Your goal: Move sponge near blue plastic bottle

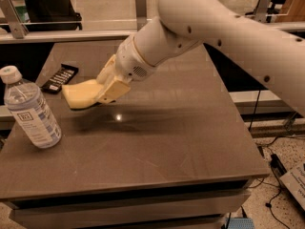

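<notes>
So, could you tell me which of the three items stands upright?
The blue plastic bottle, at the table's left; the black packet lies flat, and the gripper holds the sponge level above the table.
</notes>
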Controlling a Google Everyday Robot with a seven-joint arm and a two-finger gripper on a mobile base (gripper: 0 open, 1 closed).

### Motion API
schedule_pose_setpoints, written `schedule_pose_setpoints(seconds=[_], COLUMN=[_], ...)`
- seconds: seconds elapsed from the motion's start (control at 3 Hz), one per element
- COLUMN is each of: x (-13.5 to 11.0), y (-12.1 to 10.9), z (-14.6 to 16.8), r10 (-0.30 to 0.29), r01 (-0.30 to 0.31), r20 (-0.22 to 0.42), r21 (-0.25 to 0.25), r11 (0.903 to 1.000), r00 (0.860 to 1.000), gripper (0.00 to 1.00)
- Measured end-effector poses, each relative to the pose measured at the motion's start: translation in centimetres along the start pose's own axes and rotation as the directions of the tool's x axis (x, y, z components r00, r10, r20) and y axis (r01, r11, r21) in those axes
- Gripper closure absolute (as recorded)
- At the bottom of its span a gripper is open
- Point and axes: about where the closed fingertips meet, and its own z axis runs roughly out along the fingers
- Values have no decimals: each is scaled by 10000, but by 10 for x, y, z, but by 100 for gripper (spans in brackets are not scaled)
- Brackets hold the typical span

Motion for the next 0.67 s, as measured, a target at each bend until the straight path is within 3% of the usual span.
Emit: schedule_pose_setpoints(seconds=[0.67], x=[-21], y=[33], z=[35], r10=[-581], r01=[581], r20=[25], r21=[-662], r11=[9961], r00=[9983], gripper=[100])
